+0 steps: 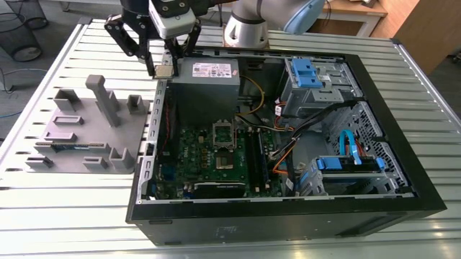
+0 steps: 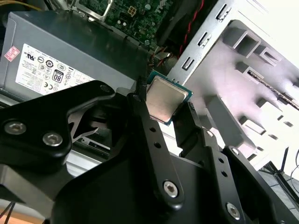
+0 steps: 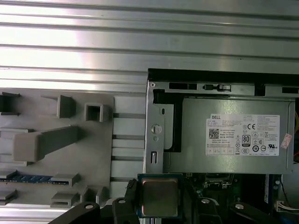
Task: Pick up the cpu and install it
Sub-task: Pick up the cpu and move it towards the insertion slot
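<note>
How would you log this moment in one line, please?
gripper: shut on cpu | cpu: held above computer case edge, near power supply

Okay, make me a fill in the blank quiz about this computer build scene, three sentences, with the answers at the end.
1. The gripper is ____ on the cpu.
2. The grey tray lies to the exterior view's ____ of the computer case.
3. The memory stick rests in the grey ____.
Missing words: shut; left; tray.
</note>
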Controlling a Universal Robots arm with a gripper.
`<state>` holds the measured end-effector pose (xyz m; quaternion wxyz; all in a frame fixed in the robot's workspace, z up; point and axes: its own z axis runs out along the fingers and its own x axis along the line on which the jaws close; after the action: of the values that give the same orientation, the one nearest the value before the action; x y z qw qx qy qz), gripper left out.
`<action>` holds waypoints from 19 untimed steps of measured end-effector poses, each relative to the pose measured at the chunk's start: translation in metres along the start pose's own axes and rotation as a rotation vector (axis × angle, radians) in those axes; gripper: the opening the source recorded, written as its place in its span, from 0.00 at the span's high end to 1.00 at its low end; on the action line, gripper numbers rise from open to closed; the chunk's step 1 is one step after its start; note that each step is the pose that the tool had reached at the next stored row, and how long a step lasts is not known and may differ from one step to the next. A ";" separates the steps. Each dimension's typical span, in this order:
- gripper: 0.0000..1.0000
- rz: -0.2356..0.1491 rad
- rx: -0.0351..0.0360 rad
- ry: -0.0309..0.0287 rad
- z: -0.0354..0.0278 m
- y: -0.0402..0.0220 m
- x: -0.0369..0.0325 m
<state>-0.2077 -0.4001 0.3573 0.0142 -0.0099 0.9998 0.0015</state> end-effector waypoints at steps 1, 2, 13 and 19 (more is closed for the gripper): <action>0.53 0.000 0.0000 0.0000 0.0001 0.0000 -0.0019; 0.53 0.000 -0.0001 0.0000 0.0001 -0.0001 -0.0038; 0.53 0.000 0.0000 0.0001 0.0008 -0.0005 -0.0265; 0.53 0.000 -0.0001 0.0000 0.0012 -0.0008 -0.0392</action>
<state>-0.1684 -0.4001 0.3572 0.0142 -0.0099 0.9998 0.0015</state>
